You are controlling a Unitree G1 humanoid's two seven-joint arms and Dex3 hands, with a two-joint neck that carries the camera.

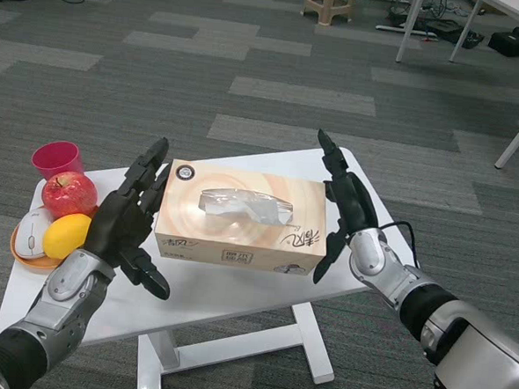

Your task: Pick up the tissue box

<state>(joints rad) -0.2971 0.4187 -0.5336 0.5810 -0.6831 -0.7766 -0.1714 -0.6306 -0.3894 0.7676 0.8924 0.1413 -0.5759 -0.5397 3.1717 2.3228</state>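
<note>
A beige tissue box with a clear plastic slot on top lies flat in the middle of the small white table. My left hand stands at the box's left end, fingers spread and stretched forward, close to or touching that side. At the box's right end is my right hand, fingers straight and apart, palm facing the box. The box rests on the table between both palms.
At the table's left edge sit a pink cup, a red apple, a yellow lemon and a white computer mouse on an orange plate. Grey carpet surrounds the table; other table legs stand far right.
</note>
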